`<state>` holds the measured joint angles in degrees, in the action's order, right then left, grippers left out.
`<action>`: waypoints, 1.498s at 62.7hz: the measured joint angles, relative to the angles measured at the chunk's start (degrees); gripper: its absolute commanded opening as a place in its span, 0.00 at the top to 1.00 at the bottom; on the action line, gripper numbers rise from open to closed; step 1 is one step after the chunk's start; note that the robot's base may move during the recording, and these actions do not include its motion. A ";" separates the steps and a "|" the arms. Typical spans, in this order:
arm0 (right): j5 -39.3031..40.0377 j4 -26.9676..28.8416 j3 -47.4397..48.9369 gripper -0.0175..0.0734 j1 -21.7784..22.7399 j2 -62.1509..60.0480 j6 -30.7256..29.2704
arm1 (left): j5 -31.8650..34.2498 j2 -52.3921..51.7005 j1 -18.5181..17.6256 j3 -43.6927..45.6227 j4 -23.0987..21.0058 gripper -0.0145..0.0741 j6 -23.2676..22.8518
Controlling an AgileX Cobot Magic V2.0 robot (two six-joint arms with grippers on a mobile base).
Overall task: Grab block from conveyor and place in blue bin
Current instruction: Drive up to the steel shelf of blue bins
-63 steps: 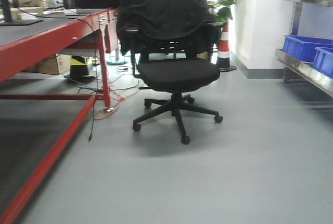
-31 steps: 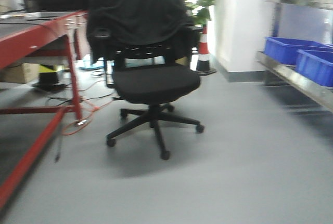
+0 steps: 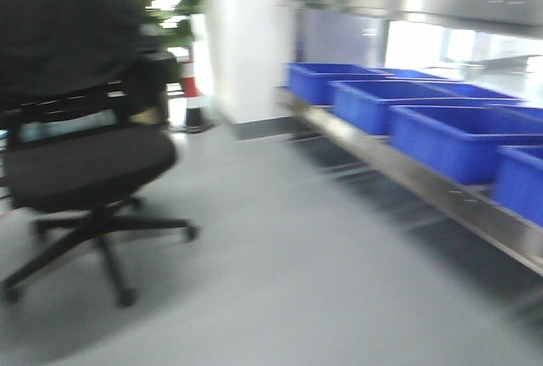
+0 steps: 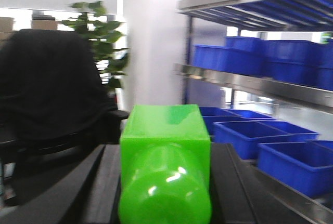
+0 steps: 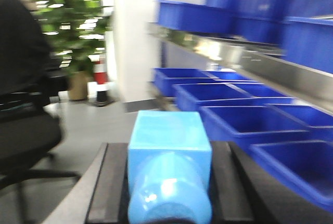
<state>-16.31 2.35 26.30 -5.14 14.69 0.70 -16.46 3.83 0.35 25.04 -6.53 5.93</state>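
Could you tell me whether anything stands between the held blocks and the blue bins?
Nothing visible does: the green block and blue block face bare floor up to the blue bins; the office chair stands off left.

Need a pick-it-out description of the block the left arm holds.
Find the steel shelving lined with blue bins; in front of it in the left wrist view, the left gripper fills the foreground. Clamped between its dark jaws is the green block, unlike the light blue block in the right gripper.
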 measured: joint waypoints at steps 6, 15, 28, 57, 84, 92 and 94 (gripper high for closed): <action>0.00 0.00 0.00 0.99 0.00 0.00 0.00 | 0.00 0.00 0.00 0.00 0.00 0.96 0.00; 0.00 0.00 0.00 0.99 0.00 0.00 0.00 | 0.00 0.00 0.00 0.00 0.00 0.96 0.00; 0.00 0.00 0.00 0.99 0.00 0.00 0.00 | 0.00 0.00 0.00 0.00 0.00 0.96 0.00; 0.09 0.00 0.00 0.99 0.00 0.00 0.00 | 0.00 0.00 0.00 0.00 0.00 0.96 0.00; 0.09 0.00 0.00 0.99 0.00 0.00 0.00 | 0.00 0.00 0.00 0.00 0.00 0.96 0.00; 0.09 0.00 0.00 0.99 0.00 0.00 0.00 | 0.00 0.00 0.00 0.00 0.00 0.96 0.00; 0.09 0.00 0.00 0.99 0.00 0.00 0.00 | 0.00 0.00 0.00 0.00 0.00 0.96 0.00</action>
<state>-16.22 2.35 26.30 -5.14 14.69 0.70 -16.46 3.83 0.35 25.04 -6.53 5.93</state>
